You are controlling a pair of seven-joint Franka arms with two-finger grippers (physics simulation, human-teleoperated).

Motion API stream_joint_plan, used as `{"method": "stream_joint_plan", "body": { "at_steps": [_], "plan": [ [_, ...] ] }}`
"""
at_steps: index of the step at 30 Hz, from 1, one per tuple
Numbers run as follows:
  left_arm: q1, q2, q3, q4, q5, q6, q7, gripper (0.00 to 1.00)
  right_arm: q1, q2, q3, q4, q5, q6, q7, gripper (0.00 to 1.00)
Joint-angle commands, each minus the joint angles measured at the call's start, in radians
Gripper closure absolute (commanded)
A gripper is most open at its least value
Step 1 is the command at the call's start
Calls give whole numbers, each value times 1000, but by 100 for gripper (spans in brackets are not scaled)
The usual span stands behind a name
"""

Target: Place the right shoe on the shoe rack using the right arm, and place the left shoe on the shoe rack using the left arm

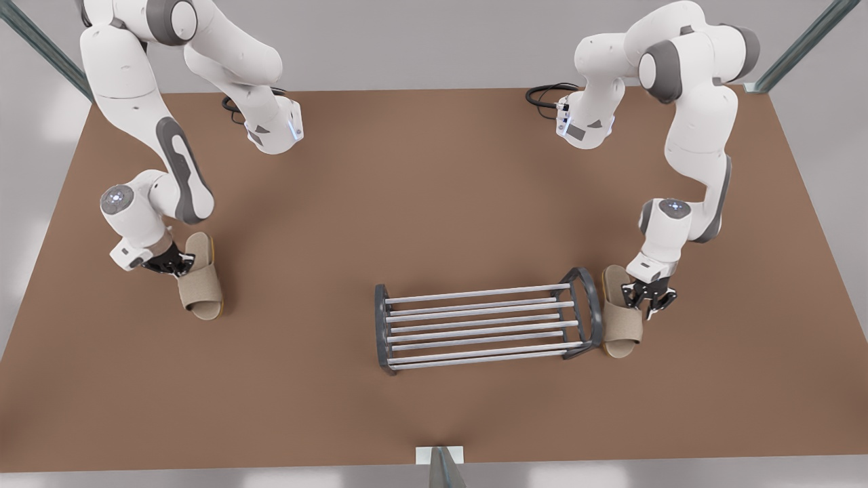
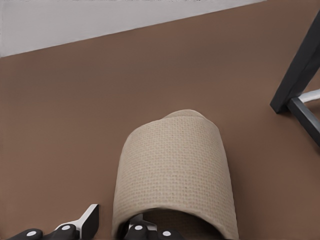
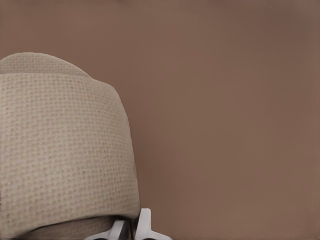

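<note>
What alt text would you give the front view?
Two white robot arms reach down to beige slippers on a brown table. The left tool is at the slipper beside the shoe rack, at the front view's right; the right tool is at the far slipper at the front view's left.

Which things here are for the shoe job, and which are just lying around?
For the job:
shoe rack
left shoe, beside the rack, at the left gripper
right shoe, at the right gripper

Just there:
black cables
brown table
</note>
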Motion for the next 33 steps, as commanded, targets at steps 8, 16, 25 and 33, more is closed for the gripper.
{"method": "stream_joint_plan", "body": {
  "at_steps": [8,16,25,33],
  "plan": [
    [6,-18,0,-3,0,-2,-1,64,171,-334,102,175,49,-609,242,79],
    [9,-69,-3,-6,0,-5,-38,73,187,-449,307,201,226,-826,520,79],
    [9,-170,-17,-2,0,-9,-171,75,214,-393,566,351,325,-827,920,79],
    [6,-296,-35,0,0,-84,-294,77,322,-110,704,597,257,-707,1263,79]
  ]
}}
